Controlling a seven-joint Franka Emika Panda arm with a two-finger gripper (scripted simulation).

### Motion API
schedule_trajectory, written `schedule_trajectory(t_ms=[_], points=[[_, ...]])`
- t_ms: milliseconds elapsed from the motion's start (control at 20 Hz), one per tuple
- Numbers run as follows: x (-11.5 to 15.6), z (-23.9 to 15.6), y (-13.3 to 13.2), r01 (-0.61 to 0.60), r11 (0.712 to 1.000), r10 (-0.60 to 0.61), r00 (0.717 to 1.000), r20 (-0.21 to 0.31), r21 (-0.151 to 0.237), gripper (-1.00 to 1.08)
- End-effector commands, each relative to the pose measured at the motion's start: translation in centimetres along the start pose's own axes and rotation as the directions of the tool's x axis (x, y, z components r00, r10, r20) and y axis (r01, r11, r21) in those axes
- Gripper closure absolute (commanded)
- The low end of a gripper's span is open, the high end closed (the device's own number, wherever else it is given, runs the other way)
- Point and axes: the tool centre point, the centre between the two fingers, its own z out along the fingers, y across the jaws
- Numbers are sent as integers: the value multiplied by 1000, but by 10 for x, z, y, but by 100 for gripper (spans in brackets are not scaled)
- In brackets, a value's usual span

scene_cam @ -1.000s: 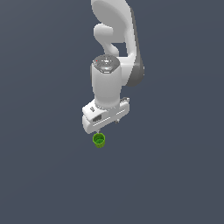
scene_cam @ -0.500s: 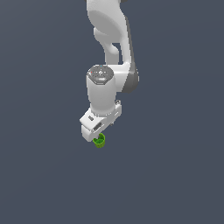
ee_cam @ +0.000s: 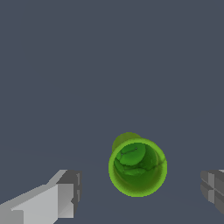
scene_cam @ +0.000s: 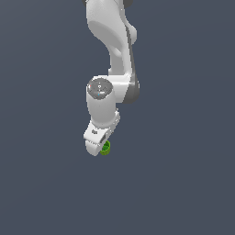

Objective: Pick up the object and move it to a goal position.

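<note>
- The end effector (ee_cam: 139, 192) has its fingers spread wide, one finger (ee_cam: 65, 194) on each side of the cup with clear gaps, so nothing is gripped yet.
- The green cup (ee_cam: 138, 167) sits between them on the plain grey desk (ee_cam: 109, 65), a bit closer to the far finger than dead centre. In the exterior view it peeks out (scene_cam: 105, 148) just beside the bottom of the hand, on the exterior view's right.
- It's standing upright, mouth facing up at the wrist camera, so its long axis looks vertical.
- Handling guess: tiny, light, rigid, and the glossy round wall is probably a bit slippery. I'd squeeze across the outer wall around mid-height, centred so it doesn't squirt sideways.
- No goal marker visible in either view.
</note>
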Motion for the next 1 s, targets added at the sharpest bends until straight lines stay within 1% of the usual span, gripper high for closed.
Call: schedule_trajectory(t_ms=[0,250,500,750,950], points=[[-3,6,2,62,998,-62,998,0,4,-92],[-8,17,6,159,987,-159,987,-2,11,-92],[-12,24,8,223,975,-223,975,-5,16,-92],[-14,27,9,257,966,-257,966,-7,18,-92],[-14,28,9,258,966,-258,966,-7,18,-92]])
